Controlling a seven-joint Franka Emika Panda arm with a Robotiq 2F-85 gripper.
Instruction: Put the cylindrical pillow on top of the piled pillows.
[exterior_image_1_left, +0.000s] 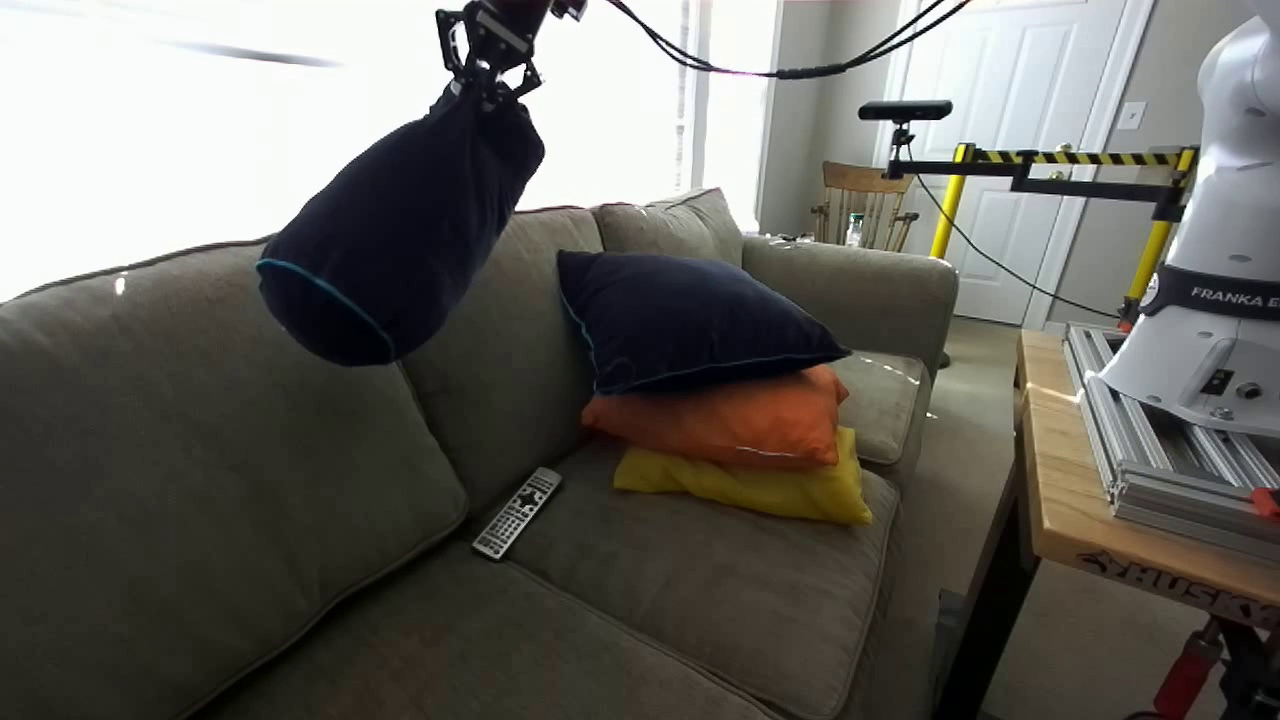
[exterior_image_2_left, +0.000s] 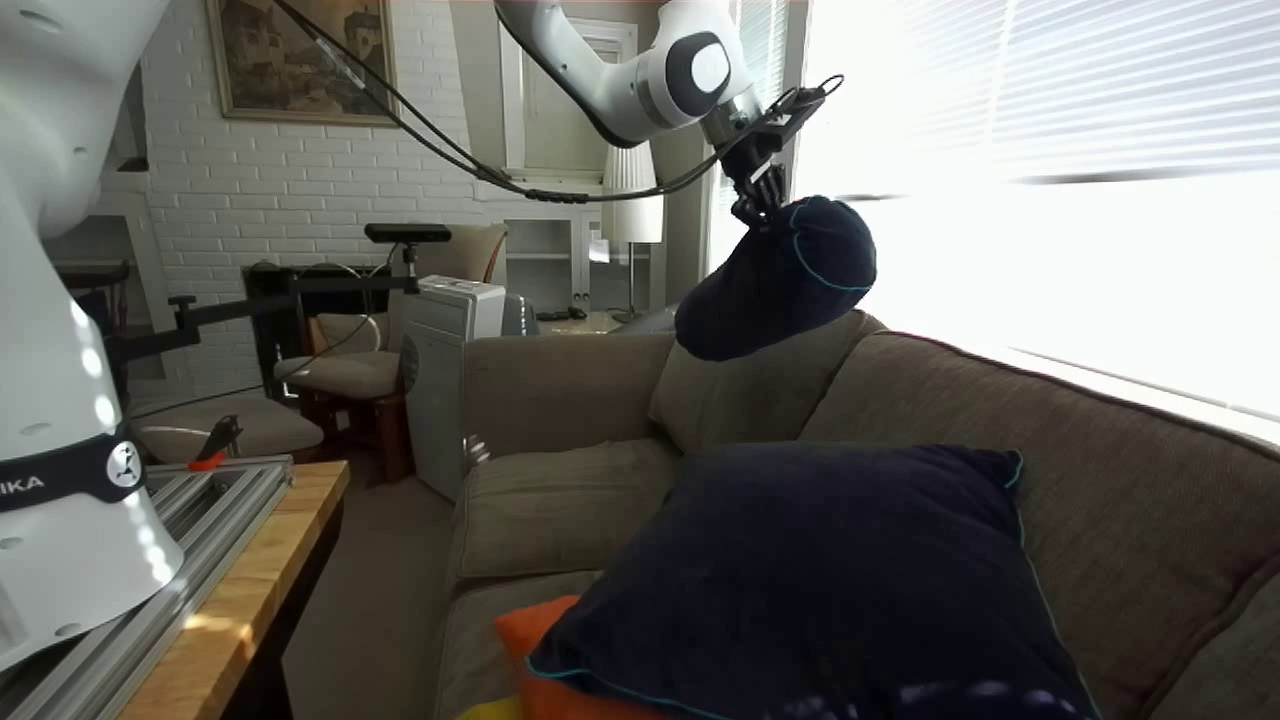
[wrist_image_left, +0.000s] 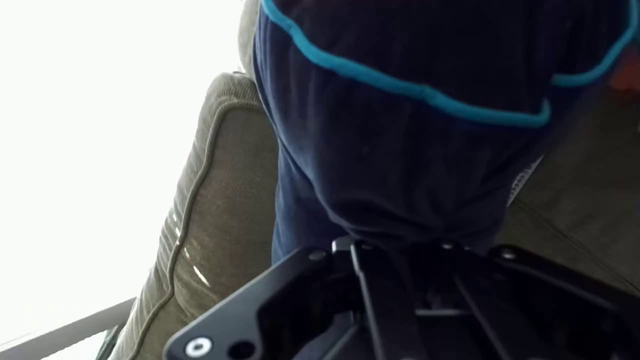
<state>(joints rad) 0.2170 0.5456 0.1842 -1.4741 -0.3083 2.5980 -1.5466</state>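
Note:
The cylindrical pillow is a dark navy bolster with teal piping. My gripper is shut on its fabric near one end and holds it tilted in the air above the sofa. It also hangs from the gripper in an exterior view, where the pillow is higher than the pile. In the wrist view the pillow fills the middle, and its fabric hides the fingertips. The piled pillows are a navy cushion on top, an orange cushion beneath, and a yellow cushion at the bottom.
The grey sofa has tall back cushions behind the pile. A remote control lies on the seat beside the pile. The wooden table with the robot base stands in front of the sofa. A black cable hangs along the arm.

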